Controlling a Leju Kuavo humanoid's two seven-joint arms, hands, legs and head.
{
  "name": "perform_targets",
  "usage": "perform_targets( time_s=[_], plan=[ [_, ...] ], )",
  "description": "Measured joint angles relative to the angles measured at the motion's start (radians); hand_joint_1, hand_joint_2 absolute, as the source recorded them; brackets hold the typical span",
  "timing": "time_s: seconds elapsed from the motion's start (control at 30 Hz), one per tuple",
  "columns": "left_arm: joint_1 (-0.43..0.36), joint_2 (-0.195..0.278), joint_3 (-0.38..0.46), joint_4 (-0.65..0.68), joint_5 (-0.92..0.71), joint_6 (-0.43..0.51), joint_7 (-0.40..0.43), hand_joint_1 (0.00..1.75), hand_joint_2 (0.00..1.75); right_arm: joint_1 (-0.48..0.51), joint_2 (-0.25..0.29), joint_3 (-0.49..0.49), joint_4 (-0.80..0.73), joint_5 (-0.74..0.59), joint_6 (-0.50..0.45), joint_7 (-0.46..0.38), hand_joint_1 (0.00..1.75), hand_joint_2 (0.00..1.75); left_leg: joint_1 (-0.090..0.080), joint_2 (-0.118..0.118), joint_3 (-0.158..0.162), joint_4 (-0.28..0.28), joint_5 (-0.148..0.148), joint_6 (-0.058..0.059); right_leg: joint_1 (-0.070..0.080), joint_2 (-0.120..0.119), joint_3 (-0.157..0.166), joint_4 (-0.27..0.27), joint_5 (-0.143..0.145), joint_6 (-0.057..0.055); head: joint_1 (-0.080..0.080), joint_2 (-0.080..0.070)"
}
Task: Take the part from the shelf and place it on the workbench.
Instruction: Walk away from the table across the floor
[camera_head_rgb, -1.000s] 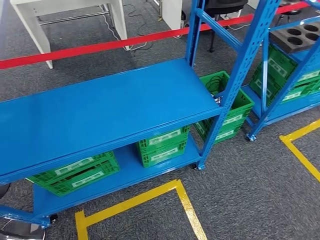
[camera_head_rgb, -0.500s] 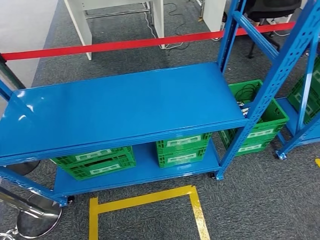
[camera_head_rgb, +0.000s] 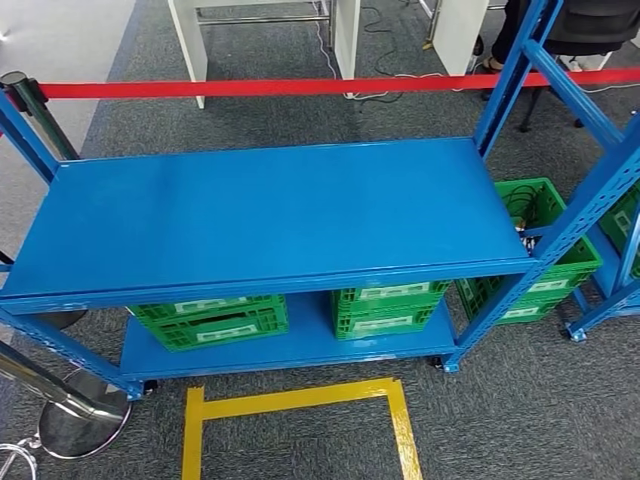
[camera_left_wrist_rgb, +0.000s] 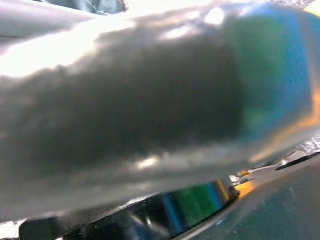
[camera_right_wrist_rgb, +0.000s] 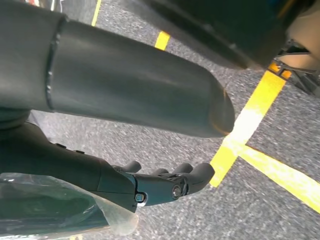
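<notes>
The blue shelf (camera_head_rgb: 272, 215) stands in front of me in the head view, and its upper board is bare. In the right wrist view my right hand (camera_right_wrist_rgb: 151, 182) hangs over the grey carpet, its thick thumb (camera_right_wrist_rgb: 132, 85) above the dark, nearly straight fingers (camera_right_wrist_rgb: 177, 182). A clear plastic bag (camera_right_wrist_rgb: 56, 207) with something dark inside lies against those fingers; I cannot tell whether it is held. In the left wrist view my left hand (camera_left_wrist_rgb: 132, 100) is a blurred grey mass, its fingers hidden.
Green crates (camera_head_rgb: 211, 320) (camera_head_rgb: 389, 305) sit on the shelf's bottom board and another (camera_head_rgb: 547, 255) on the floor to the right. A red barrier tape (camera_head_rgb: 302, 87) runs behind the shelf, with a metal post base (camera_head_rgb: 79, 420) at front left. Yellow floor tape (camera_head_rgb: 294, 405) marks a box.
The whole head picture has slid right as the camera turned left: the shelf now sits centred and square on, and the second rack's black tray has left the picture.
</notes>
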Motion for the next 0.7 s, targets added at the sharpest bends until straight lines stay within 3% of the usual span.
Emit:
perform_targets(
  time_s=[0.1,0.2,0.43,0.57,0.7],
  plan=[
    [0.000,0.003,0.000,0.000,0.000,0.000,-0.010,0.00,1.75,0.001,0.000,-0.004,0.000,-0.004,0.000,0.001,0.00,1.75,0.000,0.000,0.001,0.000,-0.002,0.004,-0.001,0.000,-0.001,-0.006,0.000,0.013,0.000,0.000],
    [0.000,0.005,0.000,0.000,0.001,-0.004,-0.010,0.00,1.75,0.001,0.001,-0.010,0.000,-0.015,0.010,0.000,0.00,1.75,0.000,0.000,0.004,0.001,-0.005,0.008,-0.001,0.000,-0.003,-0.009,-0.002,0.025,0.000,0.000],
    [0.000,0.007,0.001,0.000,0.009,-0.008,0.002,0.00,1.75,0.001,0.002,-0.026,0.000,-0.036,0.029,-0.009,0.00,1.75,0.000,0.000,0.007,0.000,-0.006,0.010,-0.001,0.000,0.003,-0.009,-0.003,0.026,0.000,0.000],
    [0.000,0.008,0.002,0.000,0.009,0.003,-0.014,0.00,0.00,0.001,0.002,-0.048,0.000,-0.069,0.034,-0.037,0.00,0.00,0.001,0.001,0.008,0.000,-0.006,0.009,0.000,0.000,0.011,-0.009,-0.003,0.026,-0.001,0.000],
    [0.000,0.009,0.000,0.000,-0.006,0.002,-0.035,0.00,0.00,0.001,0.002,-0.059,0.000,-0.057,0.058,-0.048,0.00,0.00,0.002,0.001,0.008,0.000,-0.006,0.009,0.000,0.000,0.010,-0.009,-0.004,0.026,-0.001,0.000]
  ],
)
